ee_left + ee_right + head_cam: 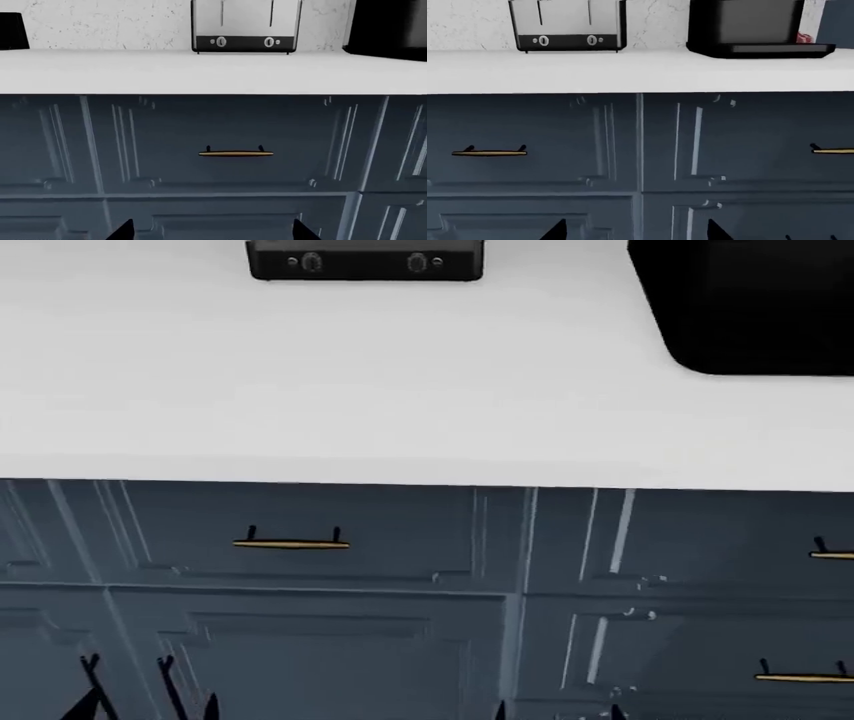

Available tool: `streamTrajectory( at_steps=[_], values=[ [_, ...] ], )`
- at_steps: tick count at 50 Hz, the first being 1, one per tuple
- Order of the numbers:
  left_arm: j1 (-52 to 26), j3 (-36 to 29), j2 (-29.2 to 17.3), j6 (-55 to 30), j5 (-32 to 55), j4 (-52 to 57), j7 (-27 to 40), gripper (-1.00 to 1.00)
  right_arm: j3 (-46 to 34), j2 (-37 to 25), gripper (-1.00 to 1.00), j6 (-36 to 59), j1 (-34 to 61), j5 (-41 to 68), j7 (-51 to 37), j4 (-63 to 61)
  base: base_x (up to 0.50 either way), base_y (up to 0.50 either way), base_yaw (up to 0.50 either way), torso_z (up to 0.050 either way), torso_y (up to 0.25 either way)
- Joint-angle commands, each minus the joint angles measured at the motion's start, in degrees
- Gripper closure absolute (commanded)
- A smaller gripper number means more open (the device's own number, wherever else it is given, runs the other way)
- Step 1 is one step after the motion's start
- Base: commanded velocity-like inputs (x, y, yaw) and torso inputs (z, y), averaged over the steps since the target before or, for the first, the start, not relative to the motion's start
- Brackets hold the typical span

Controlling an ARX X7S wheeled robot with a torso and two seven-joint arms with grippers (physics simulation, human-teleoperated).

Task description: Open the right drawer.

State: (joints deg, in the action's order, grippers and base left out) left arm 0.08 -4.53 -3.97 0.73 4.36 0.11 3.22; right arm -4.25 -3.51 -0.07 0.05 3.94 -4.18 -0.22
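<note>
The left gripper point(134, 695) sits low at about 7 o'clock in the head view, with only its dark fingertips showing. In its own wrist camera the two fingertips point(125, 231) stand well apart, so the left gripper point(213, 232) is spread and holds nothing. It is clear of the cabinet front and faces the left drawer point(220, 125), whose brass handle point(235, 153) lies straight ahead of it.

The right gripper point(558, 712) shows at about 6 o'clock in the head view, just slivers of black at the edge. Its wrist camera shows its fingertips point(715, 231) also spread wide, so the right gripper point(635, 232) is empty and off the cabinet.

The right drawer point(694, 540) lies at 4 o'clock in the head view, shut flush with the slate-blue fronts around it. Its brass bar handle point(833, 554) is cut by the picture's edge at 3 o'clock. In the right wrist view the right drawer point(747, 145) faces the gripper, its handle point(832, 150) well off to one side.

Above runs the white countertop point(400, 390), with a toaster point(364, 260) at 12 o'clock and a black appliance point(747, 310) at 2 o'clock.
</note>
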Motion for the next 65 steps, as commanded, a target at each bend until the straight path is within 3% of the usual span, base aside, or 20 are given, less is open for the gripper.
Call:
streamTrajectory(
  at_steps=[1,45,65],
  values=[
    [0.0,-1.2,-0.8,0.5,1.2,-0.2,0.6,-1.0,-1.0,-1.1,-1.0,0.0,0.0,0.9,-1.1,0.3,-0.09,-0.5,0.0,0.0,0.0],
    [0.0,-4.3,-3.3,0.4,3.3,0.6,3.4,-1.0,-3.8,-3.4,-1.0,-0.9,0.5,3.5,-3.8,1.1,-0.07,-0.5,0.0,0.0,0.0],
    [0.2,-5.6,-4.3,2.9,3.4,0.6,3.9,-1.0,-5.0,-4.4,-1.0,0.3,0.3,4.0,-5.1,-0.5,0.0,-0.02,0.0,0.0,0.0]
  ],
)
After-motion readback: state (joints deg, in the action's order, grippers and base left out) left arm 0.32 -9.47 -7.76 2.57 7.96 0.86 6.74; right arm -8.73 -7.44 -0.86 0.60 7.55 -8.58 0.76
